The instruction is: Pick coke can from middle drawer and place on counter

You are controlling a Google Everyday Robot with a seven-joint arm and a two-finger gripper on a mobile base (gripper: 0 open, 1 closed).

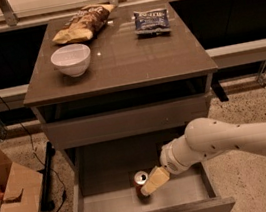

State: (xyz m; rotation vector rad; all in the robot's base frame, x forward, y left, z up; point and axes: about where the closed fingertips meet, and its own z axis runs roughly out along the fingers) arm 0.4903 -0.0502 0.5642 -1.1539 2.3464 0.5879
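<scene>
The coke can (140, 180), red-orange with a silver top, stands upright on the floor of the open middle drawer (114, 205), near its front middle. My gripper (153, 181) reaches into the drawer from the right on a white arm; its cream finger (155, 180) lies against the can's right side, partly in front of it. The can's lower part is hidden behind the finger. The counter (124, 53) is the glossy grey-brown top of the cabinet above.
On the counter stand a white bowl (71, 60) at front left, a brown chip bag (81, 24) at back left and a dark blue snack bag (151, 21) at back right. An open cardboard box (9, 199) sits on the floor at left.
</scene>
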